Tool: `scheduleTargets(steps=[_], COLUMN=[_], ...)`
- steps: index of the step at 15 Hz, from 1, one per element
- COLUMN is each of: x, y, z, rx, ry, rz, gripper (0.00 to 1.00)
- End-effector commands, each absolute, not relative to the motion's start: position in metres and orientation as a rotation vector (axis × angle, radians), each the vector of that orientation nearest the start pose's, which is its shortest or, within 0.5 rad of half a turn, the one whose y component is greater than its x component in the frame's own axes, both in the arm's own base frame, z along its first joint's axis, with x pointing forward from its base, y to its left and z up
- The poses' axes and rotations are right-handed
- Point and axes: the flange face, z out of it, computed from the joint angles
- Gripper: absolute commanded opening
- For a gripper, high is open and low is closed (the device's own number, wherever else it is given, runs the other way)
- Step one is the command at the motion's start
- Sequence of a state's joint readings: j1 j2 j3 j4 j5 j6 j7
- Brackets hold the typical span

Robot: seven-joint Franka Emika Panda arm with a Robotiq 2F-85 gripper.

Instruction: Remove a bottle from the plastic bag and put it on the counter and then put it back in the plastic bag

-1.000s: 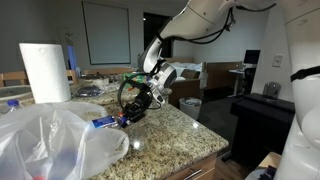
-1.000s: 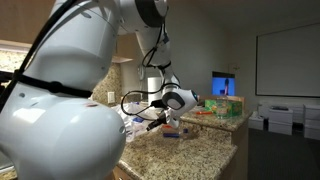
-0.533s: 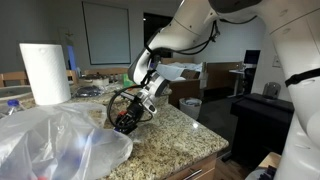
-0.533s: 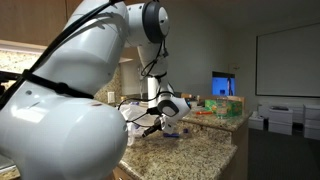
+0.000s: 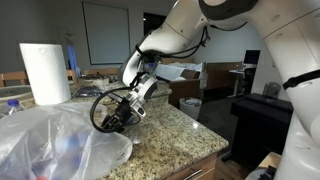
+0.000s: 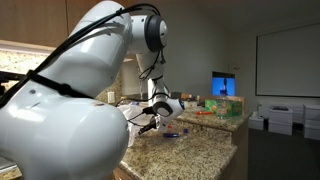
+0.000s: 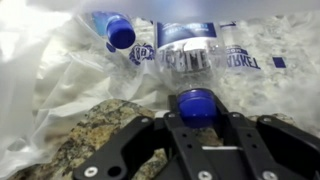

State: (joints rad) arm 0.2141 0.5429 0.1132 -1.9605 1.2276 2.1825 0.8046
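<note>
Wrist view: gripper is clenched on the bottle at its cap end. The body lies against the bag, just past the counter; can't tell if it's inside. Second bottle is cut off at the top. In an exterior view the gripper hides the bottle.

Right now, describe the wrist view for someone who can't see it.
The gripper is shut on the bottle at its blue cap, its body against the plastic bag. A second bottle lies upper left; the counter shows below.
</note>
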Motion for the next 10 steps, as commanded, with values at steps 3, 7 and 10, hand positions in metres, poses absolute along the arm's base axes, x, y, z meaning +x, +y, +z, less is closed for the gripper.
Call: scheduleTargets(steps=[3, 7, 10], x=[0.563, 0.569, 0.571], y=[0.236, 0.235, 0.229], z=[0.182, 0.178, 0.178], rx=[-1.803, -1.821, -1.837], ry=[1.455, 1.396, 1.347], rz=[0.923, 0.904, 0.886], gripper=[0.09, 0.09, 0.09])
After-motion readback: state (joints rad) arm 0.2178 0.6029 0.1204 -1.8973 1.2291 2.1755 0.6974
